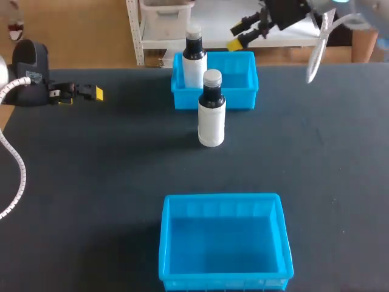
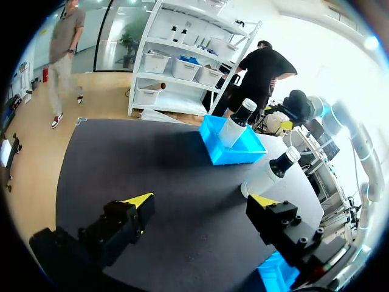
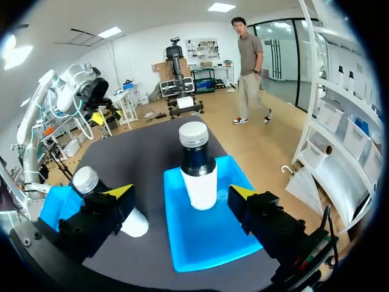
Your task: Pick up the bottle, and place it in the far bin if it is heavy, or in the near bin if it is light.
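Two white bottles with black necks and silver caps are in view. One bottle [image 1: 194, 59] [image 3: 198, 170] stands upright in the left end of the far blue bin [image 1: 243, 91] [image 3: 206, 237]. My right gripper [image 1: 238, 35] [image 3: 181, 194] hangs open above the bin's back edge, its fingers clear of that bottle, nothing held. The other bottle [image 1: 211, 117] [image 2: 270, 173] stands on the table just in front of the far bin. My left gripper [image 1: 85, 92] [image 2: 200, 204] is open and empty at the table's far left.
The near blue bin [image 1: 225, 243] [image 2: 276, 274] sits empty at the table's front middle. Dark tabletop lies between the two bins and to both sides. My left arm's white cable [image 1: 15, 170] trails along the left edge.
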Robot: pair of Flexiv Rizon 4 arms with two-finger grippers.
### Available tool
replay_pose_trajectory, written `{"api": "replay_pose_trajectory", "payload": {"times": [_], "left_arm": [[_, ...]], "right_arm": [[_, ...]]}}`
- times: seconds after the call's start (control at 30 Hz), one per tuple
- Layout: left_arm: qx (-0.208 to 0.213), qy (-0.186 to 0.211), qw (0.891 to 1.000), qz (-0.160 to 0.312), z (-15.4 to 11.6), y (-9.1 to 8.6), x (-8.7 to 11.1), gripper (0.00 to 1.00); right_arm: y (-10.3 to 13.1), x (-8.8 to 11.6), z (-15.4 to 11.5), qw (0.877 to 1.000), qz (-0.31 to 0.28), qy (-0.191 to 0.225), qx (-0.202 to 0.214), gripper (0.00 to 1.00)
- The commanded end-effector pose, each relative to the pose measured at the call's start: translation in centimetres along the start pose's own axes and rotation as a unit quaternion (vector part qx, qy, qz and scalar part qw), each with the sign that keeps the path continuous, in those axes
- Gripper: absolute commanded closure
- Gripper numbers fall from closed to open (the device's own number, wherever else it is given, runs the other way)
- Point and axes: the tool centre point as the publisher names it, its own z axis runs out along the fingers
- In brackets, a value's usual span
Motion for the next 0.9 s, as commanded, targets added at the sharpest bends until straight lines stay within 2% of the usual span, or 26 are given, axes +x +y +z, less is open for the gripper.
{"api": "replay_pose_trajectory", "payload": {"times": [0.03, 0.53, 0.73, 0.9], "left_arm": [[0.000, 0.000, 1.000, 0.000, 0.0, 0.0, 0.0, 0.00], [0.000, 0.000, 1.000, 0.000, 0.0, 0.0, 0.0, 0.00], [0.000, 0.000, 1.000, 0.000, 0.0, 0.0, 0.0, 0.00], [0.000, 0.000, 1.000, 0.000, 0.0, 0.0, 0.0, 0.00]], "right_arm": [[2.7, 1.2, -3.8, 0.999, 0.001, -0.011, 0.034, 0.00], [11.1, 3.8, -9.4, 0.994, -0.020, -0.002, 0.108, 0.00], [13.8, 4.7, -9.6, 0.991, -0.030, 0.003, 0.130, 0.00], [15.6, 5.3, -8.1, 0.990, -0.034, -0.003, 0.136, 0.00]]}}
